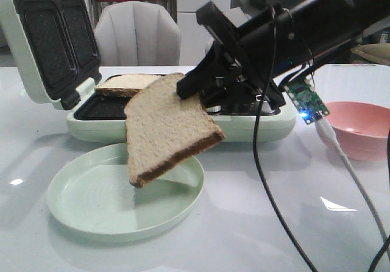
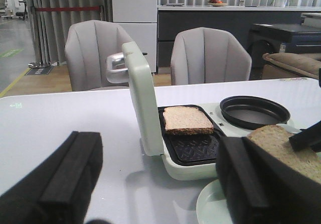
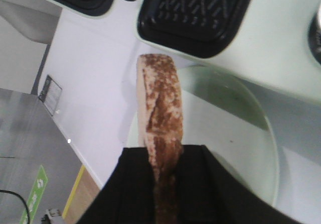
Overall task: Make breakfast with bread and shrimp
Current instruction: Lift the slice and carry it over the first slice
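Nearest in the front view, a pale green plate (image 1: pixel 91 214) lies under one bread slice (image 1: pixel 164 125) hanging tilted, pinched by the right gripper (image 1: pixel 189 88); the sandwich maker (image 1: pixel 244 125) lies just behind, far-left

Left wrist view: left gripper (image 2: pixel 160 184) spread, empty; second slice (image 2: pixel 187 119) in the maker's far well, near well bare

Right wrist view: slice edge-on between closed fingers

Two slices; shrimp unseen
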Controlling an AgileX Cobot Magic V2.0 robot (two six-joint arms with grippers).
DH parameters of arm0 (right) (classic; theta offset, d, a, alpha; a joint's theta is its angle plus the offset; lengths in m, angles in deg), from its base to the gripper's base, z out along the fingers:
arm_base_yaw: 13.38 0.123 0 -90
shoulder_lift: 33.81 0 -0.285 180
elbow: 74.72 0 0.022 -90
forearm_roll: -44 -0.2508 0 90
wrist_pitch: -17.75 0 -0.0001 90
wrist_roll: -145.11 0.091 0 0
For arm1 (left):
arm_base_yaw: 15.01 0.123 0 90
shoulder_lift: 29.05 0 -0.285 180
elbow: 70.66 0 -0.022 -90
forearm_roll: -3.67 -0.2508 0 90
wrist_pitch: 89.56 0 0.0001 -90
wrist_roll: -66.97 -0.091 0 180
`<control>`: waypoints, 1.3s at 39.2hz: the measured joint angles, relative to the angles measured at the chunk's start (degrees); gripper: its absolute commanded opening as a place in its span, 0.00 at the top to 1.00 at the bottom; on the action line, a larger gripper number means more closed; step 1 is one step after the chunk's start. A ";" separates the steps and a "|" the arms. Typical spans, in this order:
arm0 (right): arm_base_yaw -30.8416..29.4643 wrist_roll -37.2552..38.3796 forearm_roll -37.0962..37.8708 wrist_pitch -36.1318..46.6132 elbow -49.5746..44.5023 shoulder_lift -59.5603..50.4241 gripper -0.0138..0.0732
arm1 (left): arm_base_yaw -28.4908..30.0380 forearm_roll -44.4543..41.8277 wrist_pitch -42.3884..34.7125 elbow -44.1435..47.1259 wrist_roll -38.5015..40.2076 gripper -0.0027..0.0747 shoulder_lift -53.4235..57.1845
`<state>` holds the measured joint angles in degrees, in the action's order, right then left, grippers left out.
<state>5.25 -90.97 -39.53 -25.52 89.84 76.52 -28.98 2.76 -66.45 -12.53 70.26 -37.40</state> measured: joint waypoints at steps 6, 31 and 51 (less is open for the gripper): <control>0.00 -1.77 -5.30 -1.29 0.79 -0.22 0.67 | 0.00 0.00 0.00 0.00 0.00 0.28 0.00; 4.49 -9.54 -18.44 10.28 19.07 10.52 0.67 | 0.00 0.00 0.09 0.00 0.00 0.28 0.00; 5.91 -8.32 -18.66 11.78 29.65 21.93 0.46 | 0.00 0.00 0.09 0.00 0.00 0.28 0.00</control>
<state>11.15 -99.29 -58.19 -13.74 119.49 98.45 -28.98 2.76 -66.36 -12.53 70.26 -37.40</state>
